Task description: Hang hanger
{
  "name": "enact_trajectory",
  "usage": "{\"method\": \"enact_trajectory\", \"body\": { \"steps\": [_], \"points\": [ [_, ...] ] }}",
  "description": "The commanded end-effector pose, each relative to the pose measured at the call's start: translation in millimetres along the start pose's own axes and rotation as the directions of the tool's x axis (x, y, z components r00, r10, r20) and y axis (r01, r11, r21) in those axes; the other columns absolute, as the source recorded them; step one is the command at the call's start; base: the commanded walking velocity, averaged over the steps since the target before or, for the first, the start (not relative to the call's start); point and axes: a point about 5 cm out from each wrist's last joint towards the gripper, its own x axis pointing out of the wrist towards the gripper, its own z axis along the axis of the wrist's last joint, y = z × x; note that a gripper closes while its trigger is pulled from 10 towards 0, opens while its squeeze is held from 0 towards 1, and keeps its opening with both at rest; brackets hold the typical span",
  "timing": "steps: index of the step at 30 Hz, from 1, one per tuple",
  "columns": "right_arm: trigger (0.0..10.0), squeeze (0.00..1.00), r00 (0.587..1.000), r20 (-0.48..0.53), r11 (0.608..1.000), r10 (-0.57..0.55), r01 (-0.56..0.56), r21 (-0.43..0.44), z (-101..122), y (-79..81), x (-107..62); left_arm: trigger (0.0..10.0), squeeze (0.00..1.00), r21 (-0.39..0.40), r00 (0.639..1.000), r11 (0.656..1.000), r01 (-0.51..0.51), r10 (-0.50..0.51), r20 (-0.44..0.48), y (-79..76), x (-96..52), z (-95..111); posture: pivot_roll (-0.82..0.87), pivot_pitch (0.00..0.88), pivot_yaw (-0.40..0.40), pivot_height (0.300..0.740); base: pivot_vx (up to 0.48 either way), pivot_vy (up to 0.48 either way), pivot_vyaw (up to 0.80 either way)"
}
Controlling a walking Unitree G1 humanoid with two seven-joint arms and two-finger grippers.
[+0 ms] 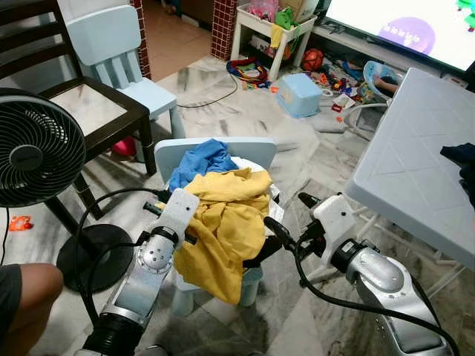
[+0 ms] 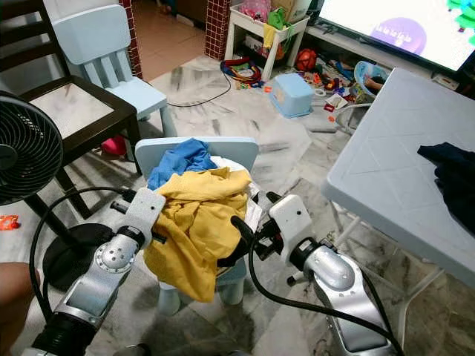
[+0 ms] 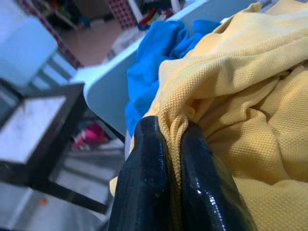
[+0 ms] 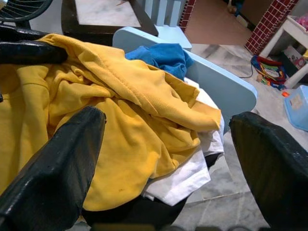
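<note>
Four garments lie heaped on one small pale-blue chair [image 1: 256, 150]: one yellow shirt [image 1: 223, 222], one blue cloth [image 1: 202, 159], one white piece [image 4: 185, 175] and one black piece underneath. A second pale-blue chair [image 1: 111, 44] stands behind, beside one dark wooden chair [image 1: 89, 107] (three chairs in all). There is one black fan [image 1: 33, 148], one white bench [image 1: 415, 163] bearing one dark garment [image 2: 453, 174], one blue bin [image 1: 299, 95] and two robot arms.
</note>
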Motion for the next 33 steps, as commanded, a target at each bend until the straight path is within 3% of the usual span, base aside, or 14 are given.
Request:
{"method": "enact_trajectory", "body": {
  "steps": [1, 6, 7, 10, 13, 14, 15, 16, 17, 18, 19, 27, 30, 33],
  "points": [
    [10.0, 0.0, 1.0, -0.011, 1.0, -0.008, 0.008, -0.004, -2, -0.3, -1.5, 0.0, 0.0, 0.098, 0.998, 0.995, 0.036, -0.041, 0.05, -8.3, 1.9, 9, -0.04, 0.126, -0.173, 0.74, 0.0, 0.0, 0.0],
    [10.0, 0.0, 1.0, -0.012, 1.0, 0.001, -0.001, -0.013, -3, 3.2, -1.6, 0.0, 0.0, 0.238, 0.984, 0.963, 0.128, -0.153, 0.088, -23.2, 1.1, 13, -0.04, 0.125, -0.173, 0.74, 0.0, 0.0, 0.0],
    [10.0, 0.0, 1.0, -0.011, 1.0, 0.0, 0.0, -0.014, -3, 3.3, -1.4, 0.0, 0.0, 0.283, 0.961, 0.93, 0.233, -0.265, 0.08, -39.0, -2.9, 11, -0.04, 0.123, -0.173, 0.74, 0.0, 0.0, 0.0],
    [10.0, 0.0, 1.0, -0.01, 1.0, -0.002, 0.002, -0.018, -3, 3.1, -1.2, 0.0, 0.0, 0.278, 0.919, 0.886, 0.372, -0.393, 0.024, -59.1, -10.7, 1, -0.04, 0.122, -0.172, 0.74, 0.0, 0.0, 0.0],
    [10.0, 0.0, 1.0, -0.008, 1.0, -0.005, 0.005, -0.022, -3, 2.7, -0.8, 0.0, 0.0, 0.265, 0.918, 0.886, 0.381, -0.396, 0.004, -63.0, -13.1, -6, -0.05, 0.119, -0.173, 0.74, 0.0, 0.0, 0.0],
    [10.0, 0.0, 1.0, -0.008, 1.0, -0.006, 0.006, -0.023, -2, 2.6, -0.9, 1.1, 0.0, 0.263, 0.934, 0.901, 0.344, -0.357, 0.002, -59.1, -12.4, -7, -0.04, 0.119, -0.173, 0.74, 0.0, 0.0, 0.0],
    [10.0, 0.0, 1.0, -0.008, 1.0, -0.006, 0.006, -0.023, -2, 2.6, -0.9, 1.1, 0.0, 0.263, 0.934, 0.901, 0.344, -0.357, 0.002, -59.1, -12.4, -7, -0.04, 0.119, -0.173, 0.74, 0.0, 0.0, 0.0],
    [10.0, 0.0, 1.0, -0.008, 1.0, -0.007, 0.006, -0.025, -3, 2.6, -0.9, 10.0, 0.0, 0.267, 0.945, 0.912, 0.313, -0.327, 0.009, -54.6, -11.1, -7, -0.04, 0.119, -0.175, 0.74, 0.0, 0.0, 0.0],
    [10.0, 0.0, 1.0, -0.009, 1.0, -0.006, 0.005, -0.027, -3, 2.8, -1.0, 10.0, 0.0, 0.251, 0.955, 0.926, 0.283, -0.297, 0.021, -50.2, -10.5, -5, -0.04, 0.119, -0.175, 0.74, 0.0, 0.0, 0.0],
    [10.0, 0.0, 1.0, -0.009, 1.0, -0.004, 0.004, -0.029, -3, 3.2, -1.1, 10.0, 0.23, 0.209, 0.966, 0.948, 0.241, -0.254, 0.04, -42.8, -10.4, -3, -0.04, 0.119, -0.175, 0.74, 0.0, 0.0, 0.0],
    [10.0, 0.0, 1.0, -0.008, 1.0, -0.003, 0.003, -0.03, -3, 3.5, -1.1, 10.0, 1.0, 0.197, 0.97, 0.954, 0.226, -0.239, 0.045, -39.4, -10.6, -2, -0.04, 0.118, -0.176, 0.74, 0.0, 0.0, 0.0],
    [10.0, 0.0, 1.0, -0.009, 0.999, 0.011, -0.011, -0.048, -4, 6.2, -0.1, 10.0, 1.0, 0.165, 0.99, 0.982, 0.095, -0.111, 0.091, -16.8, -16.7, 5, -0.03, 0.121, -0.178, 0.74, 0.0, 0.0, 0.0],
    [10.0, 0.0, 1.0, -0.009, 0.999, 0.014, -0.015, -0.049, -4, 7.0, -0.1, 10.0, 1.0, 0.047, 0.993, 0.997, 0.056, -0.061, 0.104, -10.6, -19.2, 13, -0.03, 0.122, -0.178, 0.74, 0.0, 0.0, 0.0],
    [10.0, 0.0, 1.0, -0.009, 0.998, 0.02, -0.02, -0.059, -4, 7.3, -0.2, 10.0, 1.0, -0.133, 0.994, 0.991, 0.02, -0.005, 0.109, -7.4, -20.8, 22, -0.03, 0.123, -0.178, 0.74, 0.0, 0.0, 0.0]
  ]
}}
